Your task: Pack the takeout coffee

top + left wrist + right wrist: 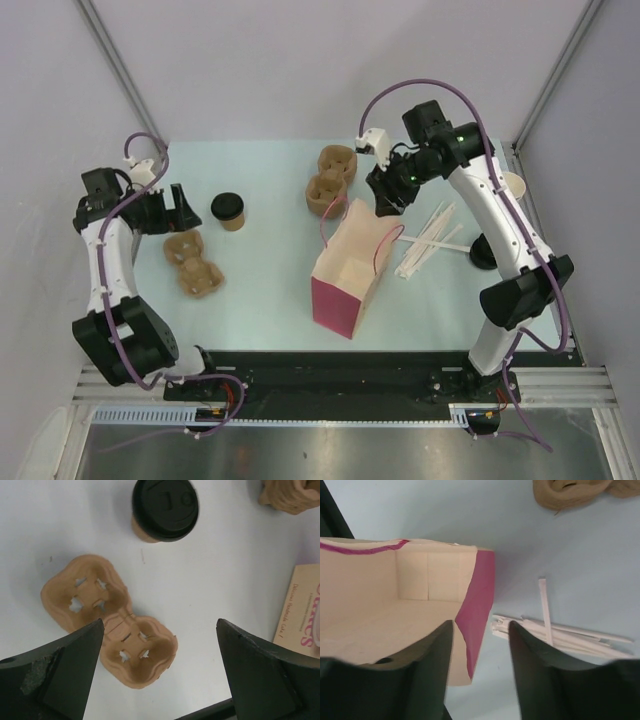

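The takeout coffee [228,211], a small brown cup with a black lid, stands upright at the back left; it also shows in the left wrist view [165,507]. The pink paper bag [345,268] sits mid-table, tilted, its mouth open toward the back right. My left gripper [178,208] is open and empty just left of the cup, above a brown cup carrier [107,615]; its jaws [160,670] stand wide apart. My right gripper [385,203] is closing at the bag's mouth; its jaws [480,650] straddle the bag's pink side wall [480,595], not yet shut on it.
A stack of brown cup carriers [332,180] lies behind the bag. White stir sticks [432,240] lie right of the bag, also in the right wrist view [560,635]. A pale cup [513,187] stands at the right edge. A single carrier [193,262] lies front left.
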Robot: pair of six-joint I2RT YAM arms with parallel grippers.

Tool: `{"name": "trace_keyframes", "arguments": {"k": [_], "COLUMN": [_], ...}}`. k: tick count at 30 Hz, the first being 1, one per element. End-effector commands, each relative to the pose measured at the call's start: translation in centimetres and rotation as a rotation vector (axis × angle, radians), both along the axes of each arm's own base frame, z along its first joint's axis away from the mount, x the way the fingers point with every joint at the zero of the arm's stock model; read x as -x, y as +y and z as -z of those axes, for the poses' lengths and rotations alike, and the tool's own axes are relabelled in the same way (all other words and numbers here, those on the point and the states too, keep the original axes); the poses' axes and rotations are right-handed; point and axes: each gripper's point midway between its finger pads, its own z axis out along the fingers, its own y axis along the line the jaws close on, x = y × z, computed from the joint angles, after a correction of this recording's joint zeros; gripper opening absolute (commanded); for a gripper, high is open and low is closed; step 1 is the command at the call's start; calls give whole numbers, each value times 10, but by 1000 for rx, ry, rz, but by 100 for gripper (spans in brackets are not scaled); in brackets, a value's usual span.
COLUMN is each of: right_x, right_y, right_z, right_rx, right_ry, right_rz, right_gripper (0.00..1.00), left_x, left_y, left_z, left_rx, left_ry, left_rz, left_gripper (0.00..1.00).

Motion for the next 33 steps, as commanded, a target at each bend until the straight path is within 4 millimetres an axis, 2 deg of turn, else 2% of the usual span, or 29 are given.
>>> {"name": "trace_keyframes", "arguments": {"k": [1,5,6,7,8,11,12,14,15,18,19,20,22,24,31,33], "right_x": [9,4,2,0,-1,-2,-1,-2,-1,-1,-2,-3,-3,-5,-13,-14], "right_y": [-2,4,7,8,11,16,19,22,25,29,32,32,34,35,40,41], "right_z": [13,8,6,4,1,-4,-7,-10,-13,-15,-16,-16,-15,-13,-14,-14], "right_rx": [62,54,49,49,45,35,27,18,9,4,0,2,2,2,-5,-4], "right_ry": [13,-23,-38,-49,-66,-96,-106,-119,-125,-128,-131,-132,-128,-121,-118,-120], "right_rz": [-25,-31,-36,-39,-45,-68,-79,-88,-99,-108,-113,-111,-112,-113,-110,-108], "right_gripper": [44,21,9,2,0,0,0,0,0,0,0,0,0,0,0,0], "left_x": [-8,-22,-25,-31,-37,-47,-51,-57,-59,-64,-65,-69,-64,-63,-52,-49], "left_y": [25,49,57,66,74,92,96,106,112,126,130,136,135,134,123,118], "left_z": [0,14,17,18,24,27,38,43,57,65,79,73,87,87,104,110], "left_rx": [-86,-150,-158,-178,-175,-189,-190,-240,-248,-275,-274,-289,-271,-261,-214,-194], "left_ry": [-10,-5,-10,-32,-29,-75,-59,-63,-30,-7,19,7,56,71,107,116], "left_rz": [5,-18,-32,-32,-31,9,20,47,51,86,120,135,191,223,286,308], "left_gripper": [99,95,91,89,87,81,77,75,72,66,64,63,59,56,56,60]}}
